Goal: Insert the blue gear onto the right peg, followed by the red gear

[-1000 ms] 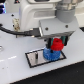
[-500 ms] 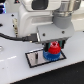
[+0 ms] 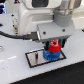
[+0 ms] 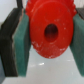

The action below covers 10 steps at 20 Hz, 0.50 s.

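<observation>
The white robot arm hangs low over the white worktop (image 3: pixel 12 70), its jaws pinching the small bright-red plastic toothed gear (image 3: pixel 54 47). In the wrist view the red gear (image 4: pixel 50 31) fills the gap between two teal pads (image 4: pixel 21 50), its dark centre hole facing the camera. Directly beneath it sits the wider bright-blue plastic toothed gear (image 3: pixel 50 55), resting on the silver-grey rectangular plate with a black border (image 3: pixel 35 58). The red gear seems to touch the blue one, though the blur leaves that uncertain. The peg itself is hidden.
</observation>
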### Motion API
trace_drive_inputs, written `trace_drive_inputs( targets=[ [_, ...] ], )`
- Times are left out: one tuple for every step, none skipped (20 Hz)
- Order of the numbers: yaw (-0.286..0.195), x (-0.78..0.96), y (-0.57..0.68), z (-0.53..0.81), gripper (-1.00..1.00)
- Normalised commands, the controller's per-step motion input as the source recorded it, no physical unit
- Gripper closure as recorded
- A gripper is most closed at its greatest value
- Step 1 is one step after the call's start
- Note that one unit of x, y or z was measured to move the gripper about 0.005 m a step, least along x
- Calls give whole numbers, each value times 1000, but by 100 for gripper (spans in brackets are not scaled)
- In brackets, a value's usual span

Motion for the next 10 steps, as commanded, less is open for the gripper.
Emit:
trace_drive_inputs(
  targets=[
    [0, 61, -41, -10, 100],
    [0, 114, -70, -37, 100],
    [0, 130, -96, 5, 100],
    [0, 155, -59, -100, 100],
    [0, 175, -85, -53, 100],
    [0, 151, -64, -150, 100],
    [0, 130, -28, -6, 100],
    [0, 176, -108, -159, 100],
    [0, 179, -118, -197, 100],
    [0, 182, -118, -205, 100]
  ],
)
